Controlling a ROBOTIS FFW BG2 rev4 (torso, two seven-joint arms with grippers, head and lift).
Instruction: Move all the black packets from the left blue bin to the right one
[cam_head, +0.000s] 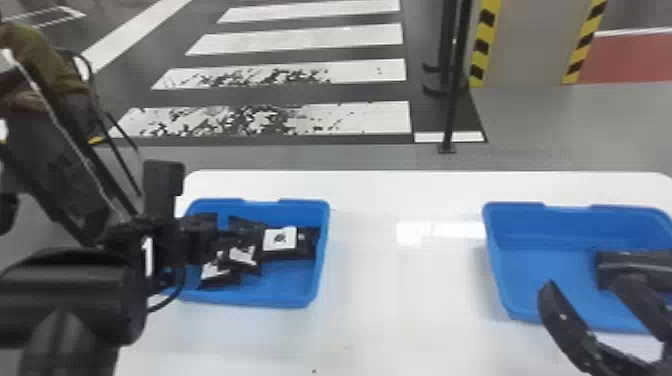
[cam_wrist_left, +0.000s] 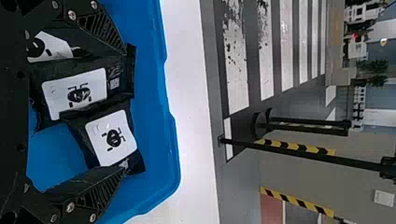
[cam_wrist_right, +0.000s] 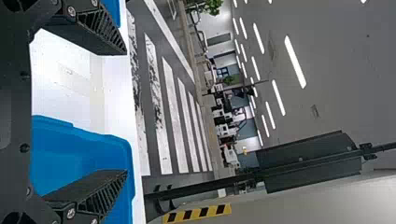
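Lining up a pick, the left end effector (cam_wrist_left: 126, 109) spreads its fingers over black packets (cam_wrist_left: 111, 137) in the left blue bin (cam_head: 320, 260).
Nothing appears clamped between them; picking looks to be the step in hand. The next move likely calls for settling around one packet, closing firmly and lifting it over the rim, then across the white bench (cam_head: 390, 310) toward the right blue bin (cam_head: 550, 265), where the right end effector (cam_wrist_right: 126, 112) hovers, fingers apart.
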